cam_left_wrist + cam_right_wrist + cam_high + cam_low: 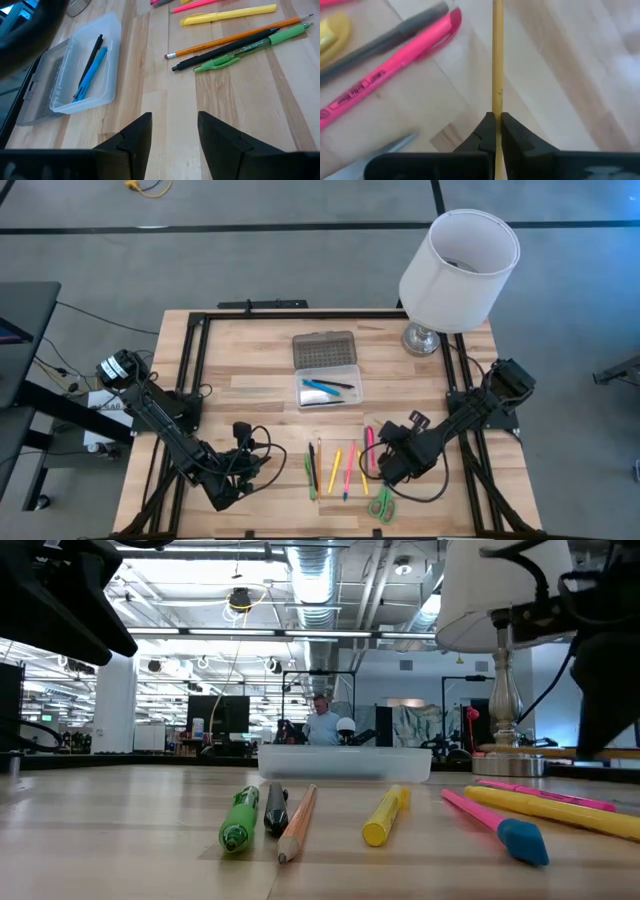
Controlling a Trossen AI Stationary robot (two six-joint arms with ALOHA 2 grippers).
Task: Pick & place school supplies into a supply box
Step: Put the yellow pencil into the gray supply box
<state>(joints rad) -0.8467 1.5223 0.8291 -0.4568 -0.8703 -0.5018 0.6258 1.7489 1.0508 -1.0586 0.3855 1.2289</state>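
The school supplies lie in a row near the table's front edge: a green pen point(310, 476), a dark pen point(220, 51), an orange pencil point(235, 36), a yellow highlighter point(227, 15) and a pink highlighter point(395, 65). Green-handled scissors point(381, 505) lie nearest the front edge. My right gripper point(497, 122) hangs over the right end of the row, shut on a thin yellow pencil point(497, 60). The clear supply box point(329, 388) stands mid-table with its dotted lid point(324, 349) open, holding a blue pen and a dark pen. My left gripper point(175, 132) hovers open at the front left. My right gripper pinches the thin yellow pencil's shaft point(497, 102) between its two fingertips. The fingers come steeply from above. The pencil runs straight out ahead of them and leaves the wrist picture, so I cannot tell whether its far end rests on the table.
A white lampshade on a metal foot point(455, 265) stands at the far right corner. A black frame point(190, 360) runs along the table's edges. Bare wood lies between the box and the row of pens.
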